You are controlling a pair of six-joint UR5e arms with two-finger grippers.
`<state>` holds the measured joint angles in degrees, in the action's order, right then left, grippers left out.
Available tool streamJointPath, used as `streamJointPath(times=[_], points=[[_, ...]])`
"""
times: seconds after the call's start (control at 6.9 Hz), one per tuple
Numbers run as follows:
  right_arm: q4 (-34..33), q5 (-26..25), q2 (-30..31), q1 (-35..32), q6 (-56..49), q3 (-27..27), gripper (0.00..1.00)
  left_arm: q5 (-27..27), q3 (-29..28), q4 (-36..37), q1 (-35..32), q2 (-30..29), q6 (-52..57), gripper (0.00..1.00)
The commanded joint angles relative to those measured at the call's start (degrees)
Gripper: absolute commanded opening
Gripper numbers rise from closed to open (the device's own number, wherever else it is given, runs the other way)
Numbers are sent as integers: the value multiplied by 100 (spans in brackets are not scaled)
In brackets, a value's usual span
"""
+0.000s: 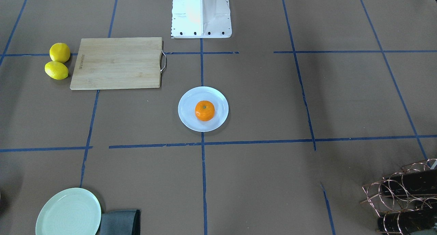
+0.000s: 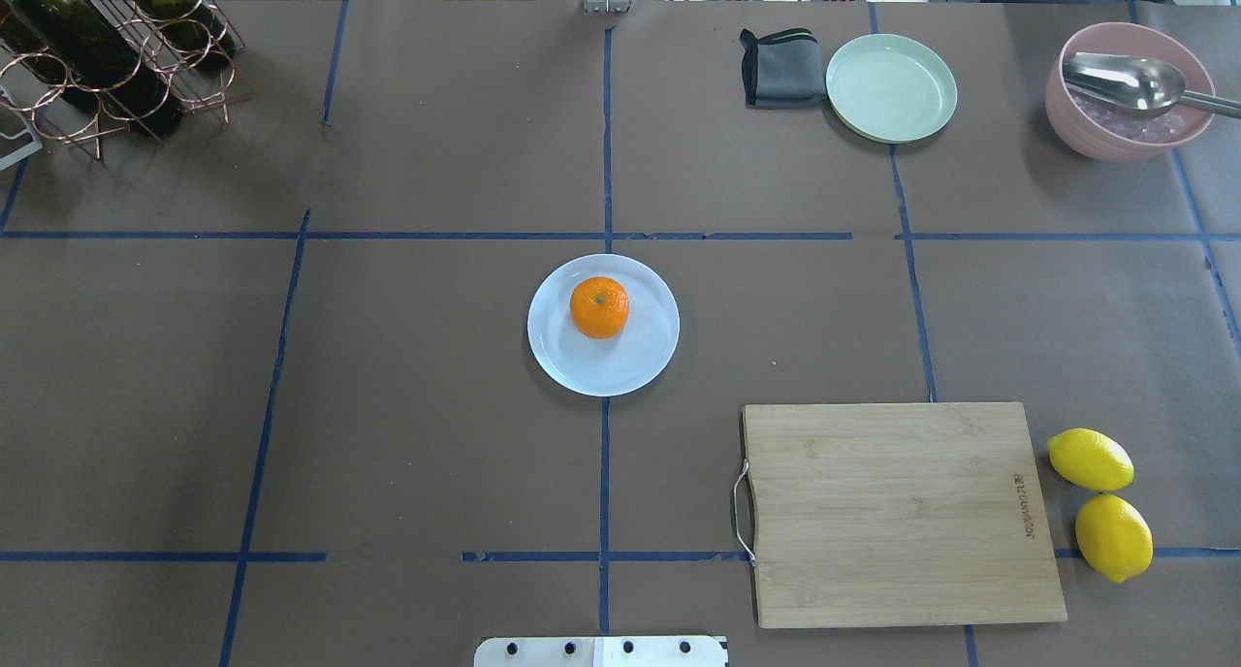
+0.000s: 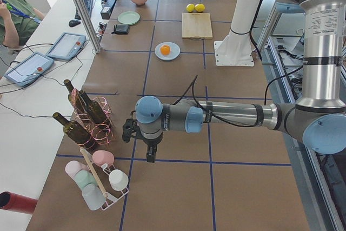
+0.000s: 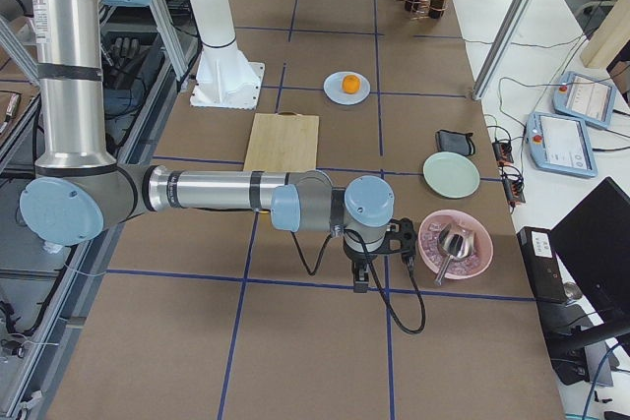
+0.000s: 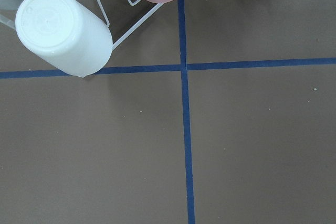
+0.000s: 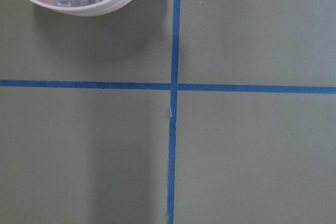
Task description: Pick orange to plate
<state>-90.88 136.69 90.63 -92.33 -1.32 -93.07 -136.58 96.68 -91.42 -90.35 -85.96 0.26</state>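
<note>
The orange (image 1: 205,110) (image 2: 599,307) lies near the middle of the small bluish-white plate (image 1: 186,116) (image 2: 582,366), at the table's centre; in the exterior left view the orange (image 3: 165,50) looks small and far. Neither gripper is near it. The left gripper (image 3: 130,130) hangs over a tape cross beside the cup rack, far from the plate. The right gripper (image 4: 402,235) hangs at the other end, next to the pink bowl. Both show only in the side views, so I cannot tell whether they are open or shut.
A bamboo cutting board (image 2: 902,512) and two lemons (image 2: 1100,502) lie on the robot's right. A green plate (image 2: 891,87), a grey cloth (image 2: 781,66) and a pink bowl of ice with a spoon (image 2: 1129,90) are at the far right. A bottle rack (image 2: 107,56) stands far left.
</note>
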Motion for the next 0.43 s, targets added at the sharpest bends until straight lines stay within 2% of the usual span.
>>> streamJointPath(times=[0.0, 0.29], points=[[0, 7, -1, 4, 0, -18, 100, 0, 0, 1, 0, 0, 0, 100], [0, 7, -1, -5, 0, -45, 100, 0, 0, 1, 0, 0, 0, 100]])
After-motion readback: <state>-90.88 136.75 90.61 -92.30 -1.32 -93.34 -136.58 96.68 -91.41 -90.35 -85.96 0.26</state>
